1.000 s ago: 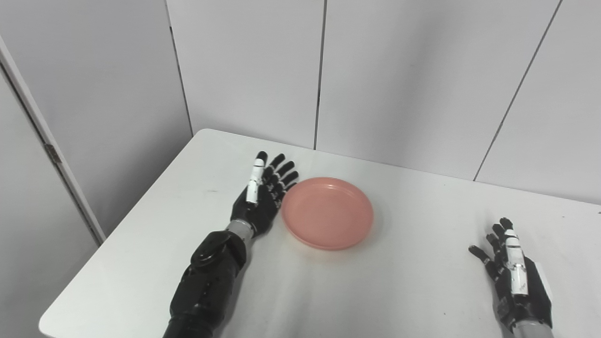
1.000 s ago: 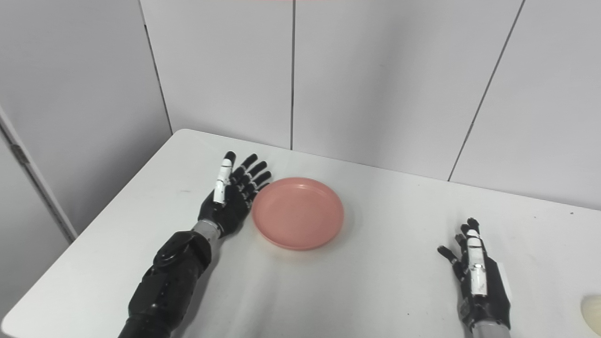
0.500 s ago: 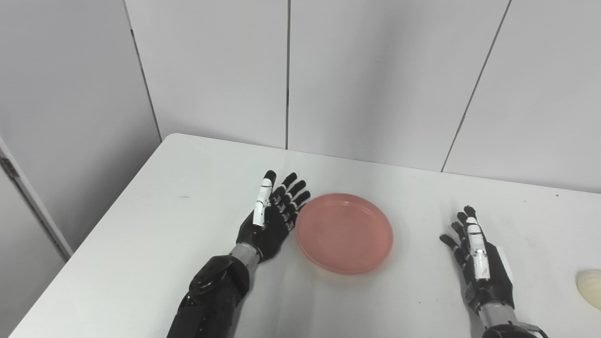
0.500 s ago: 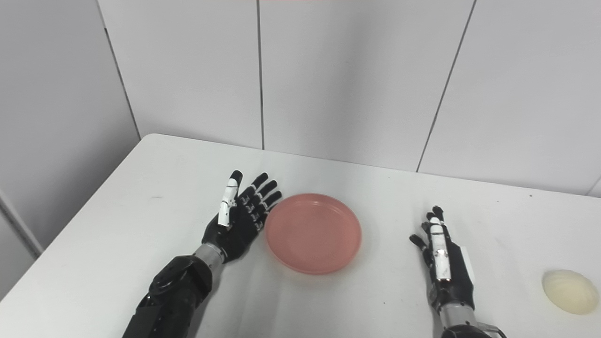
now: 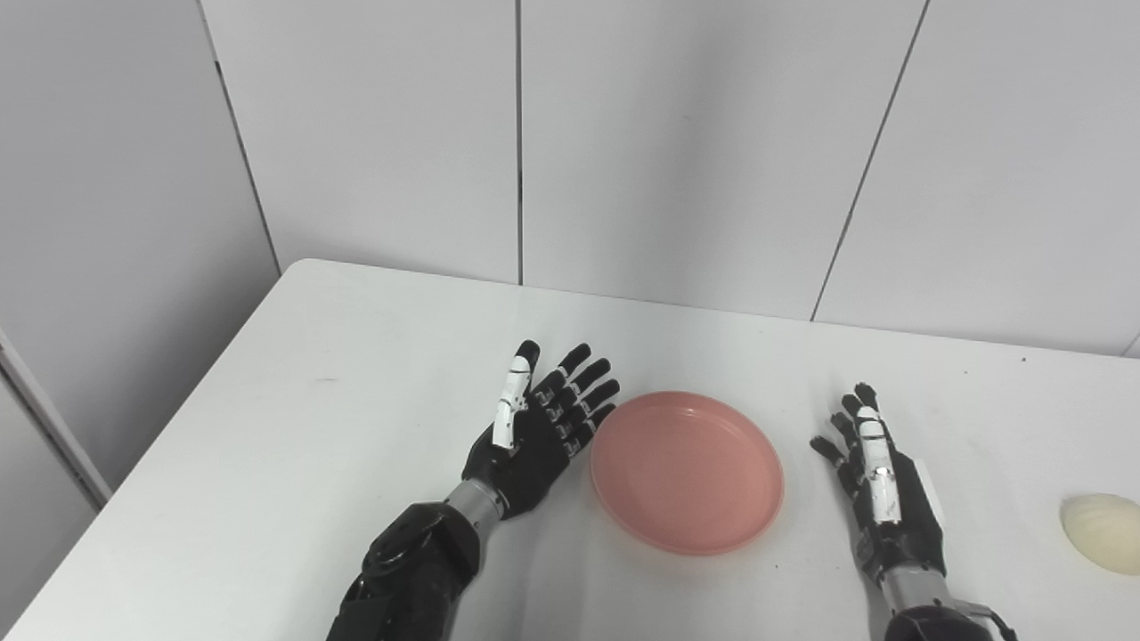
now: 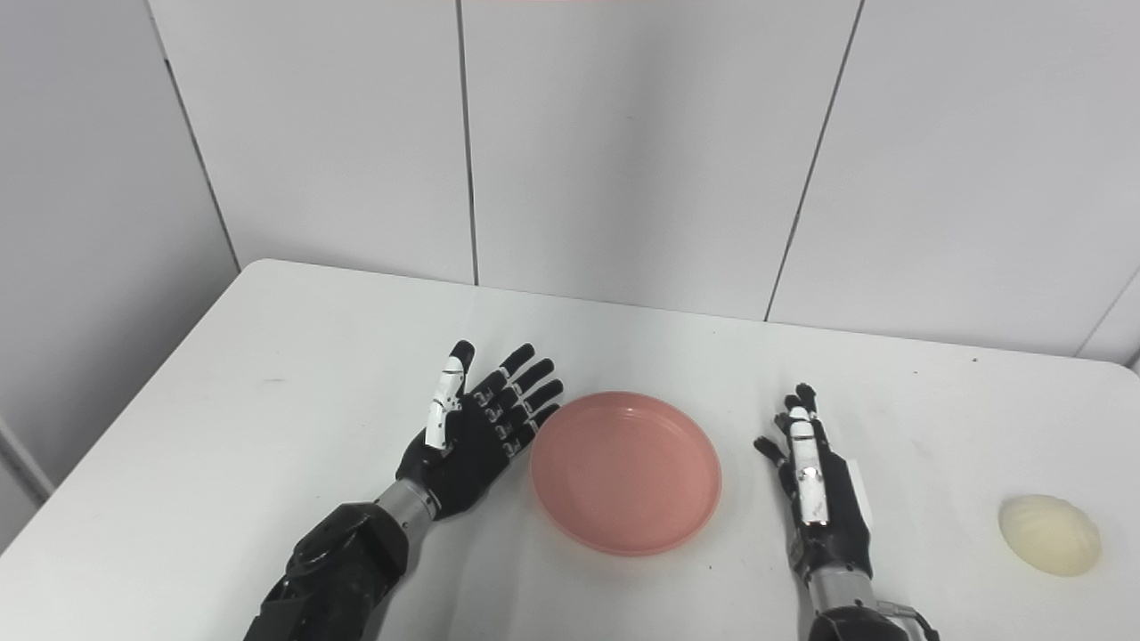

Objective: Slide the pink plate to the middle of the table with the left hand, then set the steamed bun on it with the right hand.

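Bare table (image 6: pixel 926 463) separates the right robot hand (image 6: pixel 821 503) from the steamed bun (image 6: pixel 1049 534); nothing between.

pink plate (image 5: pixel 687 472) further toward table middle

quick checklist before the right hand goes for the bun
1. Plate near the table's middle: ok.
2. Plate empty, ready for the bun: ok.
3. Right hand open, holding nothing: ok.
4. Bun in view, on the table to the right of the right hand, nothing between them: ok.
5. Left hand open beside the plate's left edge, not over it: ok.
6. Left hand clear of the plate's rim: cannot tell, they look very close.
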Available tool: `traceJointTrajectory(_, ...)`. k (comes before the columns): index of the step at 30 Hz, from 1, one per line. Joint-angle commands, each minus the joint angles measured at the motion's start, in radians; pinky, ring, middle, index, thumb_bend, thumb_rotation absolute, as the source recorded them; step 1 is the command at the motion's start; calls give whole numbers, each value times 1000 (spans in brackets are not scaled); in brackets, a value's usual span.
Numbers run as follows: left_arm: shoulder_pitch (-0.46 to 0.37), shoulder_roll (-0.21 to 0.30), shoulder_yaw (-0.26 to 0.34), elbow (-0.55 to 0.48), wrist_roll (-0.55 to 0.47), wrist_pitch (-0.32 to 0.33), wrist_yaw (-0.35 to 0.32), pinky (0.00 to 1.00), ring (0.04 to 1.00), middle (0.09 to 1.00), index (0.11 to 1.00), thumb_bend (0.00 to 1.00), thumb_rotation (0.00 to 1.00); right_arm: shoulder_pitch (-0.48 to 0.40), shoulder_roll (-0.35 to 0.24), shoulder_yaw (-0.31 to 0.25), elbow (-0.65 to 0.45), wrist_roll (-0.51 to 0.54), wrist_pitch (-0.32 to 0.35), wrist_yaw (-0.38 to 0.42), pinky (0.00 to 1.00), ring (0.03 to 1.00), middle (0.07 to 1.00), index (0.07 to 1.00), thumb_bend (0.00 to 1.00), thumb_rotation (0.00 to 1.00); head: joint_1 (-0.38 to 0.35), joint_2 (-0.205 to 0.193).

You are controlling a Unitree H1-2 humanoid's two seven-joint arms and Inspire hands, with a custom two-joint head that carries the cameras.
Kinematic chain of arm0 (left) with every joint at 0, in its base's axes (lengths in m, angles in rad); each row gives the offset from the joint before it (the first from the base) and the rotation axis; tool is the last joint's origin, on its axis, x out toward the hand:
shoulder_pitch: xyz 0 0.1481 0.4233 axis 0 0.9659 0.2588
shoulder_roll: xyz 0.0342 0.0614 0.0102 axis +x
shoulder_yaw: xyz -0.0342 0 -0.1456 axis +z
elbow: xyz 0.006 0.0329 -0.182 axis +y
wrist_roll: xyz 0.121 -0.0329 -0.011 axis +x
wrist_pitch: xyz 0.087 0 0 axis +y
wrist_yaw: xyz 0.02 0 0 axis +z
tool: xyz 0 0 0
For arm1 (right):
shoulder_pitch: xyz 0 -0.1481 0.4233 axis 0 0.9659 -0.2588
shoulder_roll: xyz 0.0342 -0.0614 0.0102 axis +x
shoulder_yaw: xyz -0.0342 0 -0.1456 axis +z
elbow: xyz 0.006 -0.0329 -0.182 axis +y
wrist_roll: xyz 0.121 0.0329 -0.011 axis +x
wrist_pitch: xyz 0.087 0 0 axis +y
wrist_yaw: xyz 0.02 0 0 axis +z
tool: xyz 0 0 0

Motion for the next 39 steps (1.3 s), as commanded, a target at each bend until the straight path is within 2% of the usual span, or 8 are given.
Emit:
traceJointTrajectory(1,53,1,-13,52,20,73,15,1000,976,987,995,648,1000,13,20,11,25,-6,31,0,988,966,976,993,193,1000,-8,0)
traceJointTrajectory(11,45,21,9,93,21,57,-2,1000,978,990,991,645,1000,-5,40,5,36,-8,56,-35,984,962,972,984,180,1000,-89,-4)
traceJointTrajectory(15,41,31,15,112,20,50,-20,1000,984,993,994,656,1000,-14,35,10,42,-27,9,-38,964,945,957,968,182,1000,-128,-8)
traceJointTrajectory(18,39,36,21,117,19,56,-22,999,983,989,988,656,998,-14,25,19,33,-56,-72,-32,949,931,947,966,191,1000,-180,-16)
traceJointTrajectory(23,41,49,26,125,21,54,-35,983,964,970,967,653,998,-11,9,36,-52,-145,-124,-60,905,897,920,964,502,982,-238,-24)
traceJointTrajectory(32,39,88,37,166,20,36,-77,964,943,959,956,653,968,-30,-96,17,-159,-344,-230,-132,775,849,939,984,666,953,-324,-31)
traceJointTrajectory(36,35,111,44,199,13,15,-110,971,947,958,954,655,972,-21,-125,20,-281,-521,-175,-186,745,847,932,993,721,945,-368,-36)
traceJointTrajectory(39,31,128,51,222,8,6,-130,964,940,954,948,658,964,-13,-131,16,-354,-649,-118,-211,710,858,937,991,816,815,-401,-33)
